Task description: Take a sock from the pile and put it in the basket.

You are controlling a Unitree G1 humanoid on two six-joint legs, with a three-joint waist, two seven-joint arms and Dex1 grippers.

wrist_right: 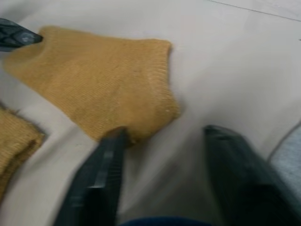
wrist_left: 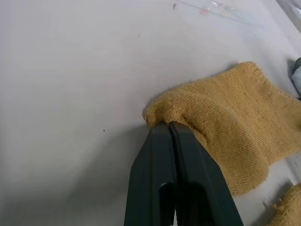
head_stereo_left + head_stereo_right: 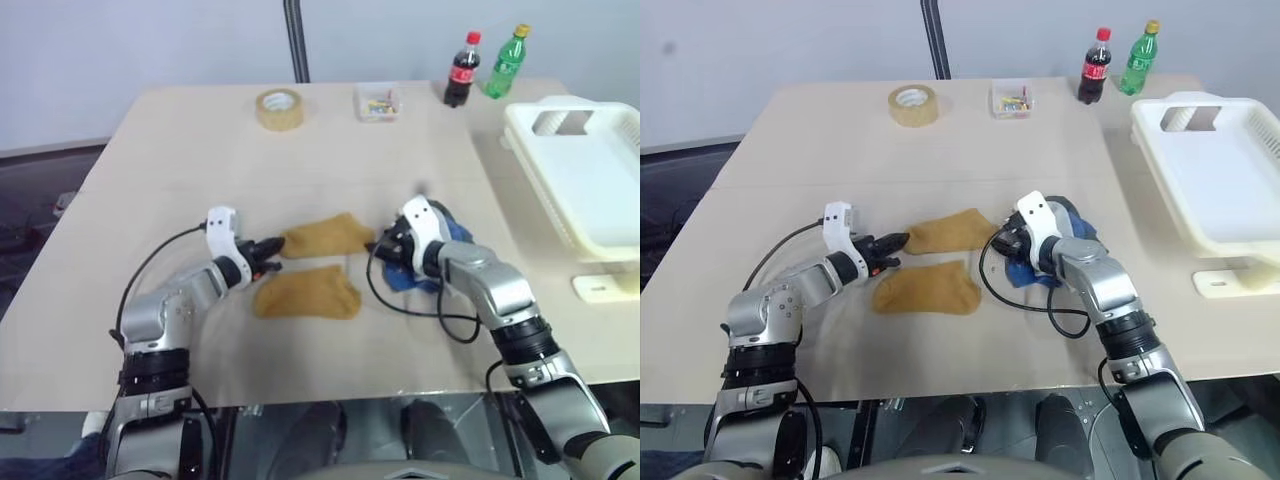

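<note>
Your left end effector (image 2: 170, 129) is clamped shut on one end of the mustard sock (image 3: 325, 236), which lies flat mid-bench (image 3: 200, 150). Right end effector (image 1: 164, 141) sits part-open at the sock's other end, one finger (image 1: 101, 165) touching its edge, nothing gripped. White basket (image 3: 590, 200) stands far right.

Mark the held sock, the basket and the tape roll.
sock (image 3: 322, 235): left eye view, middle of the fabric.
basket (image 3: 527, 138): left eye view, near rim.
tape roll (image 3: 279, 111): left eye view, outer band.
</note>
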